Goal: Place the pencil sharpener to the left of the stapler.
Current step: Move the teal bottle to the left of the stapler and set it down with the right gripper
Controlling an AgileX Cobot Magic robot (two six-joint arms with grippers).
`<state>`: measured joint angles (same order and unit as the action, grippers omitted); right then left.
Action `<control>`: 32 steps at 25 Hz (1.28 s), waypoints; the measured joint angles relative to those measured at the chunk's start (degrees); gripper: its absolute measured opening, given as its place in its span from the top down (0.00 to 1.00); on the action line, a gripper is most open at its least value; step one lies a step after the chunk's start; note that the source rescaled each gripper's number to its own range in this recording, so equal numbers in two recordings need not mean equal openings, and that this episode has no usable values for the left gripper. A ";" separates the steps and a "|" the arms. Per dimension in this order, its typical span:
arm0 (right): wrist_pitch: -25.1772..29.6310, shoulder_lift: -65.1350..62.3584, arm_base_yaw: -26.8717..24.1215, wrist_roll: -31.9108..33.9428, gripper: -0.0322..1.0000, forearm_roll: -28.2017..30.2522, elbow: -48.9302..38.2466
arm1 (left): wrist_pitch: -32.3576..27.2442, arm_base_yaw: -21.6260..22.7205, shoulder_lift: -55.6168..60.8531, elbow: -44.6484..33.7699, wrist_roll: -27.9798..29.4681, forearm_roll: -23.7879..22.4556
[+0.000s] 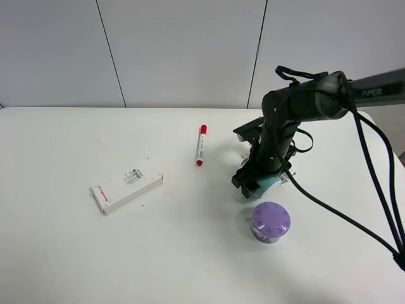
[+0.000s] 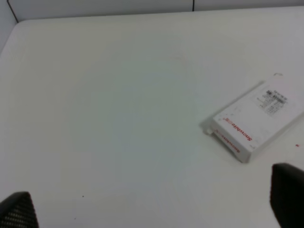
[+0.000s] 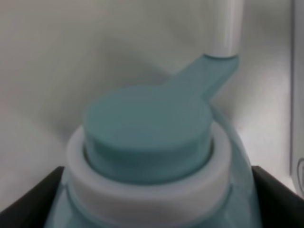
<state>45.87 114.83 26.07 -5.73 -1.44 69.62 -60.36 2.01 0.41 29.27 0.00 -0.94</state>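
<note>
The teal pencil sharpener (image 1: 272, 183) lies low on the table under my right arm, just above the purple container. In the right wrist view the pencil sharpener (image 3: 147, 137) fills the frame, its teal cap and white band sitting between the dark fingers (image 3: 28, 204). My right gripper (image 1: 256, 185) is shut on it. The stapler is mostly hidden behind the right arm; only a pale sliver shows at the frame edge (image 3: 298, 95). My left gripper (image 2: 152, 209) is open above bare table, out of the exterior view.
A flat white box (image 1: 126, 185) lies at left centre and also shows as a box (image 2: 256, 123) in the left wrist view. A red-capped marker (image 1: 201, 145) lies mid-table. A purple round lidded container (image 1: 271, 222) stands just in front of the right gripper.
</note>
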 joint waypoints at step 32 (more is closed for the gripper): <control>2.93 3.54 -0.40 -3.59 0.61 -3.03 4.95 | 0.00 0.00 0.00 0.00 0.00 0.00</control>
<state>48.80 118.37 25.67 -9.33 -4.46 74.57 -60.36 2.01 0.41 29.27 0.00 -0.94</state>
